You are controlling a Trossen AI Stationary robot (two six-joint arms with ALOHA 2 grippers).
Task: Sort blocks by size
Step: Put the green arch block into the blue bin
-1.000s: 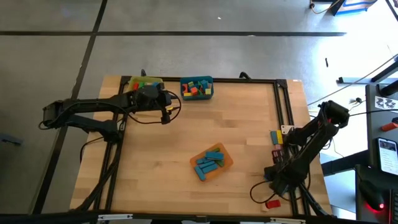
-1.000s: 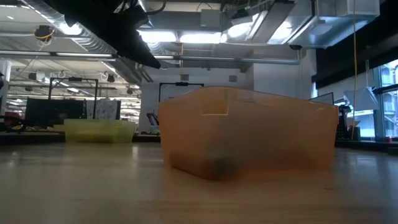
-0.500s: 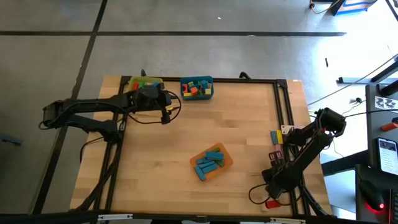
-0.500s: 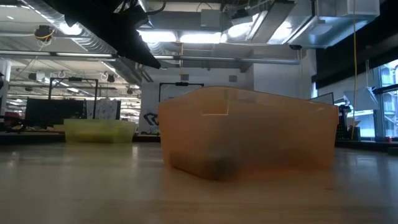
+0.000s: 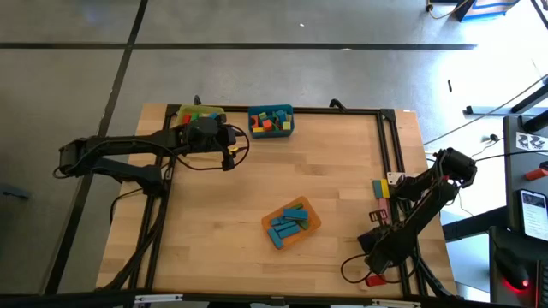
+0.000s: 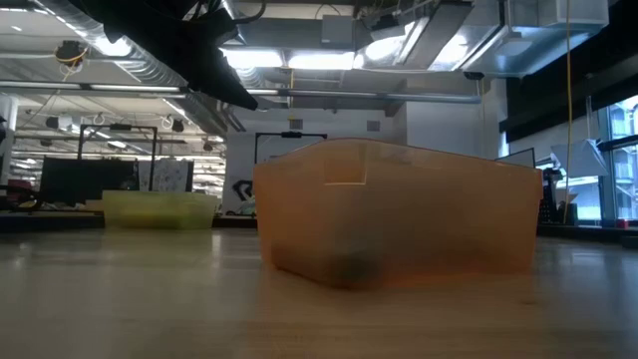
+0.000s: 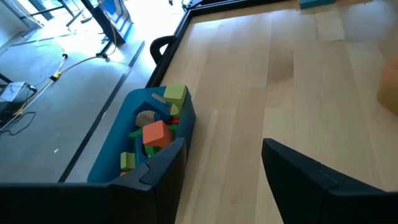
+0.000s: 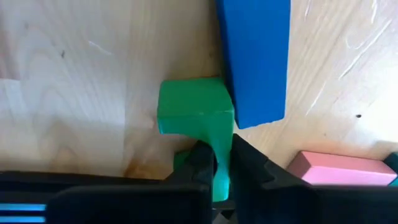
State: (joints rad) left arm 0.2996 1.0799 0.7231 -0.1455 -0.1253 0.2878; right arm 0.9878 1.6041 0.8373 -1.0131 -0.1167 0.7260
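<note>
Meanwhile the right jaws [image 8: 216,163] pinch a green block [image 8: 196,115]; the left jaws [image 7: 222,163] are spread.

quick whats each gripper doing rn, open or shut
Left gripper: open and empty, above the table beside the teal bin.
Right gripper: shut on a green block, at the table's right edge.

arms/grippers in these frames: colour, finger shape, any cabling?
Both arms are dark, near black. The left gripper has two broad, flat, angular black fingers. The right gripper has similar black fingers. Thin black cables loop beside the left arm and the right arm.
</note>
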